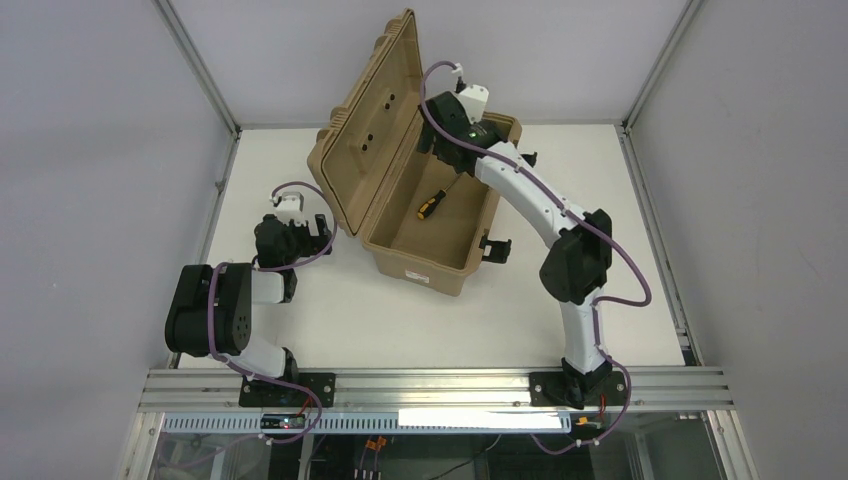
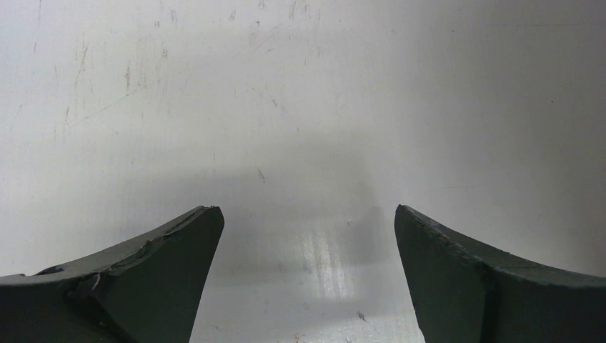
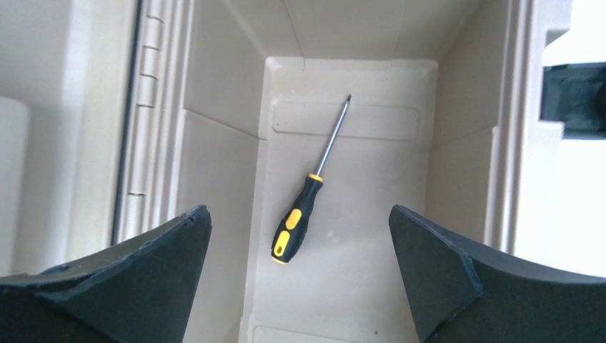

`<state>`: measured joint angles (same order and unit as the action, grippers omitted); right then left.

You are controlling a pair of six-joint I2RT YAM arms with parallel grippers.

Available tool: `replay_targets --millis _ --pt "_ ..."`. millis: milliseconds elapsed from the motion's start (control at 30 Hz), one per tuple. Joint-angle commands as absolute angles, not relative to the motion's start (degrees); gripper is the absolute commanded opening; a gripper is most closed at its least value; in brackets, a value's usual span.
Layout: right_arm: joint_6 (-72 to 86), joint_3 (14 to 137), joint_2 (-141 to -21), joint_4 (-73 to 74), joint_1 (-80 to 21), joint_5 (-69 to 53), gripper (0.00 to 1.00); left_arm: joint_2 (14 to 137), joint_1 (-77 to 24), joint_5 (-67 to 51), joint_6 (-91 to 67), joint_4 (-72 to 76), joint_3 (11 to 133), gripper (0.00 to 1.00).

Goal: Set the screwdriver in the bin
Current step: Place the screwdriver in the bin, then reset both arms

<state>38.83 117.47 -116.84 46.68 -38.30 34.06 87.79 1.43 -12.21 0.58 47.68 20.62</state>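
Note:
The tan bin (image 1: 400, 262) stands open in the middle of the table, its ribbed lid (image 1: 372, 120) tilted up to the left. The screwdriver (image 1: 431, 205), yellow and black handle with a thin shaft, lies loose on the bin floor. In the right wrist view the screwdriver (image 3: 299, 219) lies below my jaws, shaft pointing away. My right gripper (image 1: 450, 160) hovers over the bin's far end, open and empty, also seen in its wrist view (image 3: 300, 211). My left gripper (image 1: 318, 228) is open and empty above the bare table left of the bin, as its wrist view (image 2: 307, 211) shows.
Black latches (image 1: 495, 248) stick out from the bin's right side. The white table (image 1: 330, 320) is fenced by metal frame posts and grey walls. The bin's inner walls (image 3: 214, 86) close in on both sides of the right gripper.

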Motion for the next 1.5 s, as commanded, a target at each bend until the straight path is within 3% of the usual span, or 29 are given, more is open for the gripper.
replay_targets --millis 0,400,600,1467 --pt "31.55 124.2 -112.58 50.51 -38.76 35.86 1.0 86.37 0.88 -12.09 0.16 48.61 20.74 0.99" --pt "19.8 134.34 -109.72 56.08 -38.47 35.85 0.98 86.46 0.94 -12.13 0.17 48.6 20.74 0.99" --pt "14.38 129.8 -104.47 56.91 -33.2 24.16 0.98 86.35 0.88 -12.12 0.16 48.61 20.75 0.99" --pt "1.03 108.61 -85.14 53.56 -0.26 2.3 0.99 86.38 0.93 -12.11 0.09 48.61 20.74 0.99"
